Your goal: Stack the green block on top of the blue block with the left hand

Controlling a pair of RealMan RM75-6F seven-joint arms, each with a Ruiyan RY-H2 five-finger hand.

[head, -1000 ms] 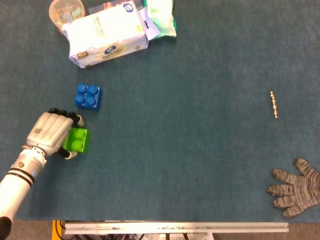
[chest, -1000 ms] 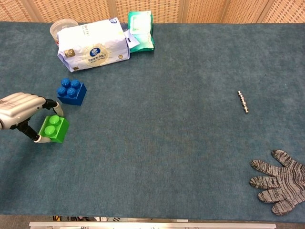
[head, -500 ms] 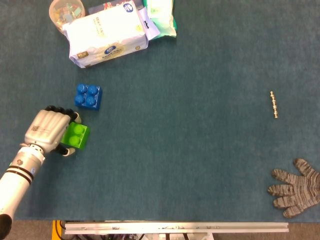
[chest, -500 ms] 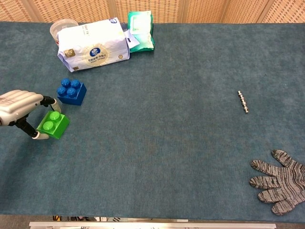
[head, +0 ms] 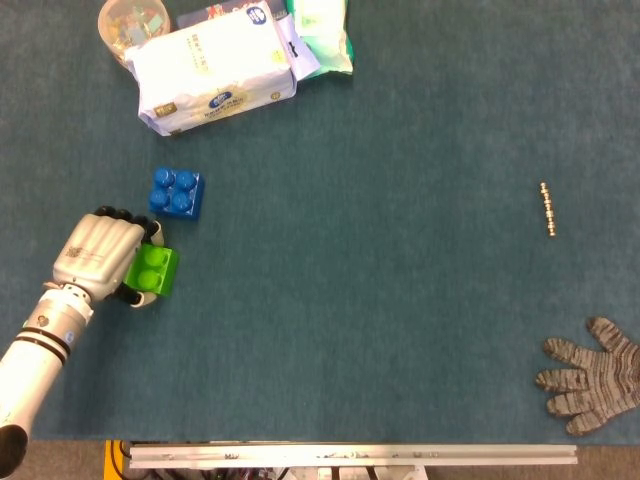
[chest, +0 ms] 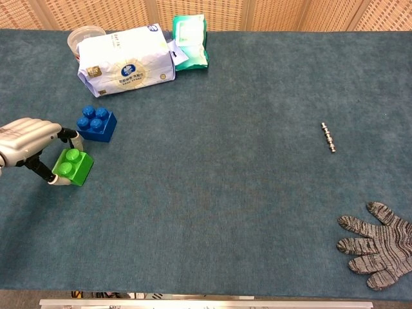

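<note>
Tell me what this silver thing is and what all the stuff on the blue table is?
The silver thing is a robot's left hand, on the end of an arm that a person steers from far away. Both pictures come from the robot's own cameras: one on its head looking down, one on its chest. The hand holds a green block between its fingers. Just beyond it sits a blue block, where the green one should go on top. At the far edge lie a white packet, a green packet and a small round tub. Off to the right are a little metal rod and a grey knitted glove. The robot's right hand is not in either picture.
</note>
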